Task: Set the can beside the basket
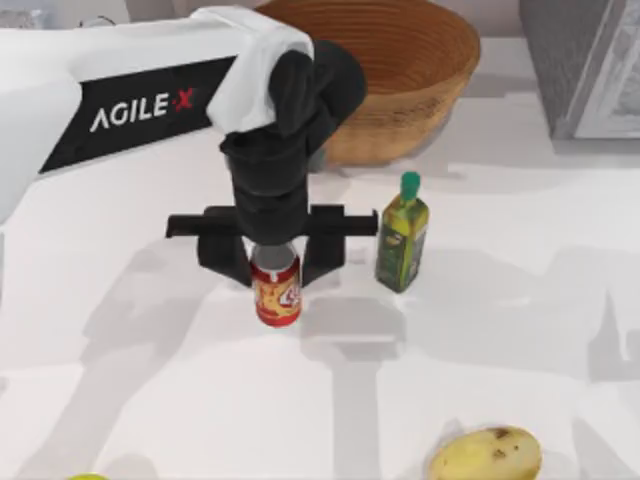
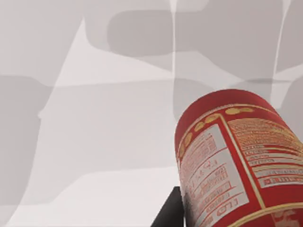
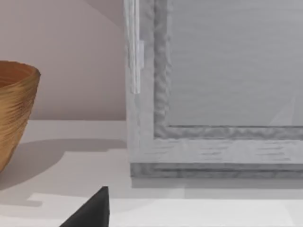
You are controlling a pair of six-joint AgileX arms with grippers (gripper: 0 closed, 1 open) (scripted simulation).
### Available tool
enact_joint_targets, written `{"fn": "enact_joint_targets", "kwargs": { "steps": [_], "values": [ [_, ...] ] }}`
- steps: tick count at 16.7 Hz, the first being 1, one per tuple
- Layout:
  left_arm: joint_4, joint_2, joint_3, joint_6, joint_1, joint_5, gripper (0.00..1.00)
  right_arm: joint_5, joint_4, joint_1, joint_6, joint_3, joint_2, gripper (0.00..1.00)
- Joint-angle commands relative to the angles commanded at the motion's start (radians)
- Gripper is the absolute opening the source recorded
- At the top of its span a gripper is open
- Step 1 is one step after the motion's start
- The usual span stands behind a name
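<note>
The red can with its yellow label is upright near the middle of the table, in front of the tan woven basket at the back. My left gripper comes down from above, its two black fingers against the can's sides, shut on it. The left wrist view has the can close up, with one dark finger touching it. I cannot tell whether the can rests on the table or hangs just above it. In the right wrist view the basket is cut off at the left edge and one dark fingertip of the right gripper shows.
A dark bottle with a green cap stands just right of the can. A yellowish potato-like thing lies at the front edge. A grey cabinet fills the back right corner, to the right of the basket.
</note>
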Motion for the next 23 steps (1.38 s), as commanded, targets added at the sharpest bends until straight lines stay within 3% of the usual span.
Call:
{"fn": "enact_joint_targets", "kwargs": {
  "steps": [8,18,23],
  "values": [
    [0.0,0.0,0.0,0.0,0.0,0.0,0.98,0.0,0.0,0.0,0.0,0.0,0.0,1.0],
    [-0.004,0.0,0.003,0.001,0.001,0.0,1.0,0.0,0.0,0.0,0.0,0.0,0.0,1.0],
    [-0.11,-0.015,0.087,-0.001,0.0,0.001,1.0,0.0,0.0,0.0,0.0,0.0,0.0,1.0]
  ]
}}
